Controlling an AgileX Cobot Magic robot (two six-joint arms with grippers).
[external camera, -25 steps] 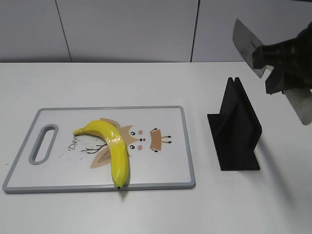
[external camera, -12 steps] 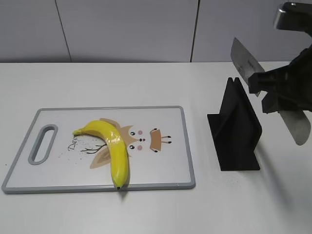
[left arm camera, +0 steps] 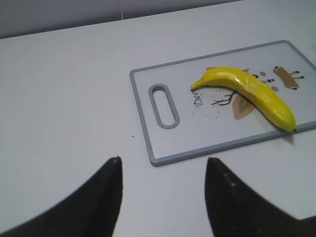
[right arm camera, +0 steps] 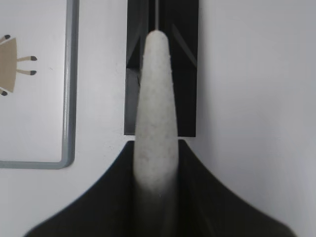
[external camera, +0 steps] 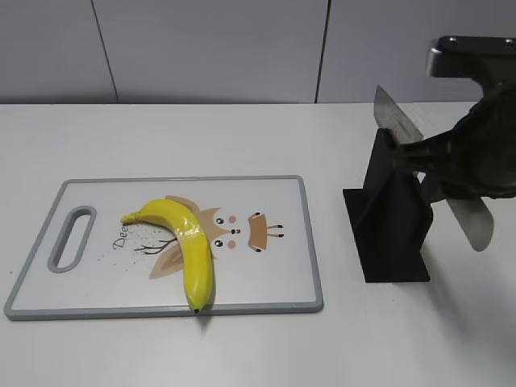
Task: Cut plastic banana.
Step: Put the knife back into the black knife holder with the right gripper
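The plastic banana [external camera: 189, 246] lies whole on the white cutting board [external camera: 274, 274], dark tip at the board's front edge. It also shows in the left wrist view [left arm camera: 252, 89]. My right gripper [external camera: 451, 169] is shut on a knife [external camera: 393, 121], held at a slant over the black knife holder [external camera: 395, 234]. The blade points up-left at the holder's top and the pale handle [right arm camera: 155, 98] sticks out between the jaws. My left gripper [left arm camera: 164, 160] is open and empty above bare table, near the board's handle end [left arm camera: 163, 106]. It is out of the exterior view.
The black knife holder [right arm camera: 185, 29] stands to the right of the board, a short gap from the board's grey rim [right arm camera: 69, 98]. A grey panelled wall runs along the back of the white table [external camera: 201, 137].
My right gripper has moved down and left with the knife, bringing the blade from above the holder to its top. The banana and board have not moved.
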